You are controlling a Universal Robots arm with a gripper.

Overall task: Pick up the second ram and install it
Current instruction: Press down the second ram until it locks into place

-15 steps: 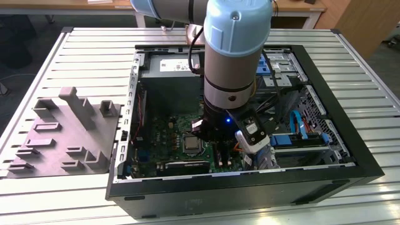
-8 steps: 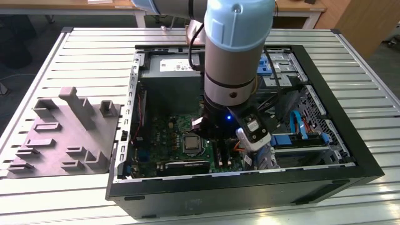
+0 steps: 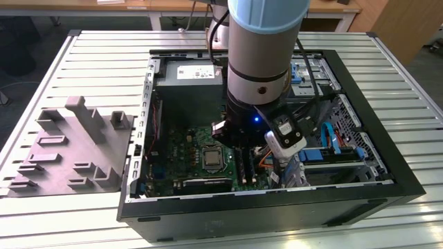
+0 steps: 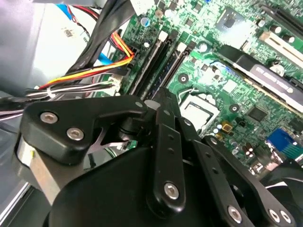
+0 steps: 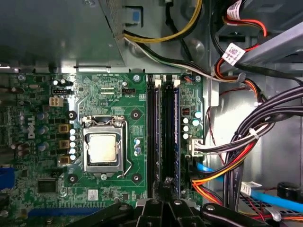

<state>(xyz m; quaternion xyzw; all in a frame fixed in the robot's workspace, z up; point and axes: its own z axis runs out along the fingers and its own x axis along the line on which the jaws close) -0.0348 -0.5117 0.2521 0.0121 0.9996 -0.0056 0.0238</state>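
Note:
My gripper (image 3: 237, 147) reaches down inside the open computer case, over the memory slots to the exterior view's right of the processor socket (image 5: 102, 149). Its black fingers are shut together, their tips (image 5: 166, 183) over the far part of a long dark stick, the second ram (image 5: 165, 132), which stands on edge in a slot. In the second wrist view the same dark blue stick (image 4: 160, 78) runs away from the closed fingertips (image 4: 158, 94). Another bluish memory stick (image 5: 176, 127) sits in the neighbouring slot. An empty black slot (image 5: 151, 132) lies on the socket side.
Bundles of black, orange and red cables (image 5: 246, 142) hang close beside the slots. The grey power supply (image 3: 197, 78) fills the case's far end, drive bays (image 3: 332, 150) sit on the exterior view's right. A grey moulded fixture (image 3: 72, 150) lies on the slatted table outside the case.

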